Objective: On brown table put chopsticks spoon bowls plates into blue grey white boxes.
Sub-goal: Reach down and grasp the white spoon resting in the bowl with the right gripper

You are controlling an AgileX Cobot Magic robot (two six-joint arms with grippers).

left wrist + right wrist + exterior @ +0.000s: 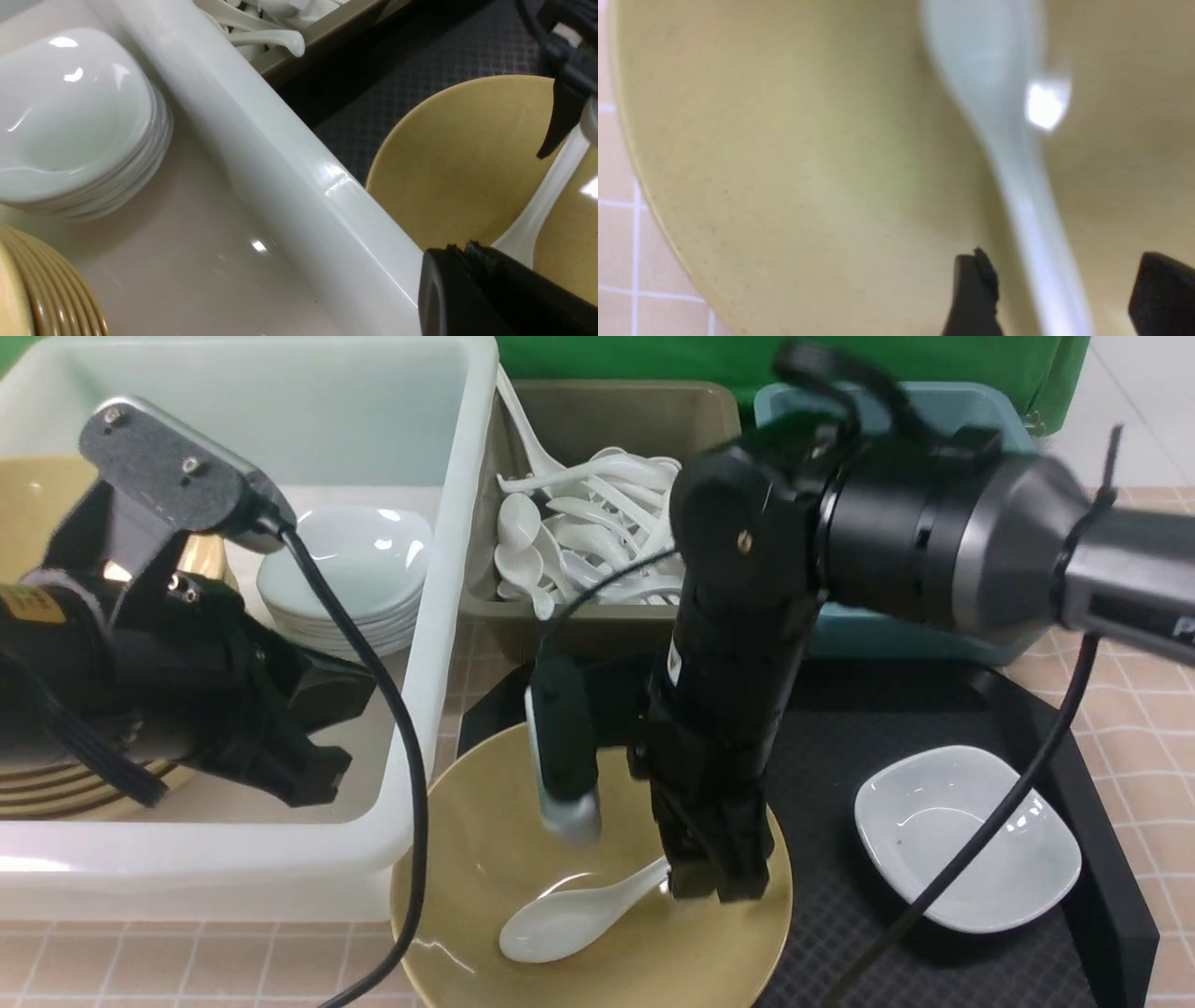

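A white spoon (569, 917) lies in a yellow bowl (485, 840) on the black tray. My right gripper (714, 887) reaches down into that bowl, open, with its fingertips (976, 298) either side of the spoon handle (1036, 233) and not closed on it. A white plate (966, 835) sits on the tray to the right. My left gripper (313, 775) is shut and empty, hanging inside the white box (448, 616) next to stacked plates (345, 569) and stacked bowls (56, 784). The chopsticks are out of view.
The grey box (597, 401) behind the tray holds several white spoons. The blue box (896, 635) stands to its right, mostly hidden by my right arm. The black tray (887, 709) rests on the brown table (1139, 709). A cable hangs across the white box's front wall.
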